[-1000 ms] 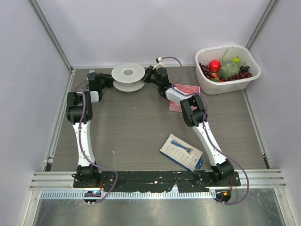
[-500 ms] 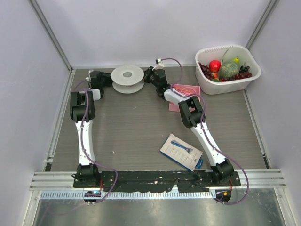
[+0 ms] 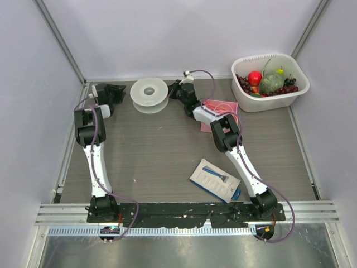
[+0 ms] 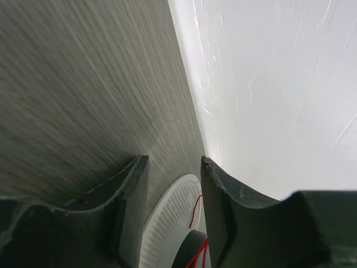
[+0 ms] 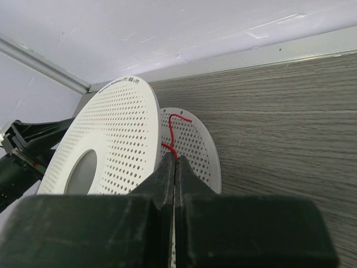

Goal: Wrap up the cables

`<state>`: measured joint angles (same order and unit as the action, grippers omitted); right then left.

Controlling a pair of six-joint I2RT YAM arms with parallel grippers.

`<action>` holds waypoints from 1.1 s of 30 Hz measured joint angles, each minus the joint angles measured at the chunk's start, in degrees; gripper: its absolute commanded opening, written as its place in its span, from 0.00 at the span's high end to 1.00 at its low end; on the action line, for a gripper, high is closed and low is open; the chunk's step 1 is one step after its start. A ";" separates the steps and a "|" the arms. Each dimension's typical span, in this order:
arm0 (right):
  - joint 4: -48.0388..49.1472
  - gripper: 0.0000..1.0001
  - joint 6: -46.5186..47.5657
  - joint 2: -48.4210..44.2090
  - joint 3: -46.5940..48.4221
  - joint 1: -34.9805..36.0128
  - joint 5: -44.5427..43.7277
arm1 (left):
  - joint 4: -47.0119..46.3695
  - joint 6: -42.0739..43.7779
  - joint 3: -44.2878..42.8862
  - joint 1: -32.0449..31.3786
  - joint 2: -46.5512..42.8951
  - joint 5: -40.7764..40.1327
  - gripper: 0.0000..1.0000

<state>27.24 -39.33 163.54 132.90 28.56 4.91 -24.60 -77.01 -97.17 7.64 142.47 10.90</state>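
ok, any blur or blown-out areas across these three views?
Left wrist: table grain smeared, white wall nearly blown out, red wire readable. Right wrist: spool perforations and red wire crisp, fingers dark and soft. Top external: even light, soft shadows, no glare.

**Open middle, crowded far edge**

The broad middle of the counter (image 3: 150, 151) lies bare between the two arms, so a gripper could cross it freely. Towards the near edge a razor package (image 3: 215, 180) lies flat beside the right arm. Along the back wall (image 3: 184, 39) space is tight. The spool (image 3: 149, 94) stands there with the left gripper (image 3: 120, 92) just to its left, jaws apart, hemmed into the corner by the side wall. The right gripper (image 5: 174, 162) sits against the spool's other side, pinched on the red wire (image 5: 174, 134). A pink packet (image 3: 220, 106) lies under the right arm, and the fruit bin (image 3: 262, 104) fills the far right corner.
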 measured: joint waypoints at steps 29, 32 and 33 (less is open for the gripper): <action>2.84 0.68 -1.14 -0.90 -5.57 0.15 1.62 | 3.08 4.07 13.14 3.48 -11.82 3.08 0.50; 2.89 0.65 -1.36 -0.98 -5.64 0.15 1.57 | 3.08 4.07 13.20 3.48 -11.85 3.08 0.50; 2.89 0.62 -1.40 -1.07 -5.66 0.15 1.60 | 3.08 4.07 13.27 3.48 -11.89 3.08 0.50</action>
<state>30.13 -40.73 162.47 127.24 28.71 6.50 -21.52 -72.95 -83.90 11.11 130.58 13.98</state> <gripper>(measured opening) 0.331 0.496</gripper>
